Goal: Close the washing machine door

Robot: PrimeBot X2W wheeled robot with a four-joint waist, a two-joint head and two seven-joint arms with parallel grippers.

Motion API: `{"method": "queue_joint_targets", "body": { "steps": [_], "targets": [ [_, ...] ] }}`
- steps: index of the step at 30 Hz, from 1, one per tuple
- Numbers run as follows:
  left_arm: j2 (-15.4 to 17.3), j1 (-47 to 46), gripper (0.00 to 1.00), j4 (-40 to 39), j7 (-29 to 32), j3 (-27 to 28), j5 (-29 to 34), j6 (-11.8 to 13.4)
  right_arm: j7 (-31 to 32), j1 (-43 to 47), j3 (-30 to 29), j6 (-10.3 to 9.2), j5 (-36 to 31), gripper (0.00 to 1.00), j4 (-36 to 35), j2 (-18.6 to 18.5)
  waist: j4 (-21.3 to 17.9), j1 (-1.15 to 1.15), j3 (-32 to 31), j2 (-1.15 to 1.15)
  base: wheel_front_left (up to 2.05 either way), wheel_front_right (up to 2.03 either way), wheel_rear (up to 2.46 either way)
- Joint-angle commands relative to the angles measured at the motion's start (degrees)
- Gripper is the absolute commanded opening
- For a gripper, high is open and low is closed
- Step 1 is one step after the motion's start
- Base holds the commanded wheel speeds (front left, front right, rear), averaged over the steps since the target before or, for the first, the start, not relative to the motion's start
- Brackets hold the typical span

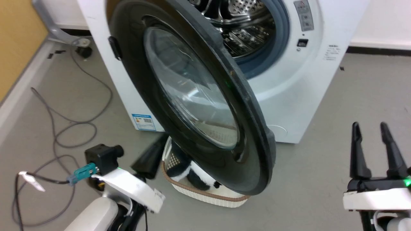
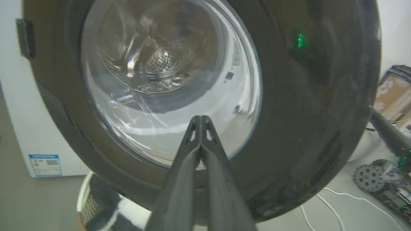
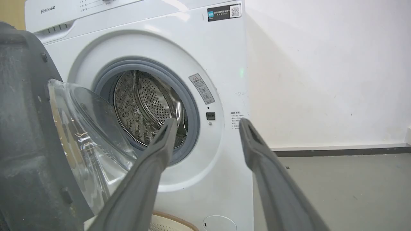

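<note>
Grey floor (image 1: 353, 96) and a white wall (image 3: 321, 80) behind. A yellow panel (image 1: 16, 38) stands at far left, with a loose grey cable (image 1: 96, 131) looping on the floor beside it.

Lower left: my left tool (image 2: 200, 120) is pinched fully together and holds nothing. On its wrist camera the tips point at the lower part of the door's glass window (image 2: 160, 80). Cannot tell whether they touch the glass.

Just right of that arm, a cream basket (image 1: 205, 195) sits on the floor under the door's lower edge. A black-and-white cloth (image 1: 199, 179) lies in it.

Centre: the washing machine door (image 1: 253, 138) stands swung well out from the opening, with its hinge side at the left and its outer face towards my left arm. The free edge of the black rim hangs over the basket.

Behind and right: the washing machine (image 1: 305, 96) is a white box with a blue label (image 1: 144, 122) low on its front. The steel drum (image 1: 244, 19) and grey gasket (image 1: 273, 48) are exposed.

Lower right: my right tool (image 1: 374, 150) is spread wide and empty. Its fingers point up, well apart from the door. On the right wrist camera the fingers frame the latch slot (image 3: 210, 115).
</note>
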Motion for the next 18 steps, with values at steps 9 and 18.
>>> {"method": "queue_joint_targets", "body": {
  "steps": [9,18],
  "targets": [
    [-2.17,2.65,0.0,-3.01,-3.27,10.25,23.03,20.22,-0.25,-2.95,0.27,0.05,3.68,1.0,-8.7,0.17,3.35,0.0,-2.54,0.0,0.0,0.0,0.0],
    [-3.22,14.97,0.0,-8.53,-3.29,21.41,35.04,27.73,-0.25,-7.6,5.72,0.05,3.86,1.0,-15.69,0.17,4.8,0.0,-2.97,0.0,0.0,0.0,0.0]
  ]
}}
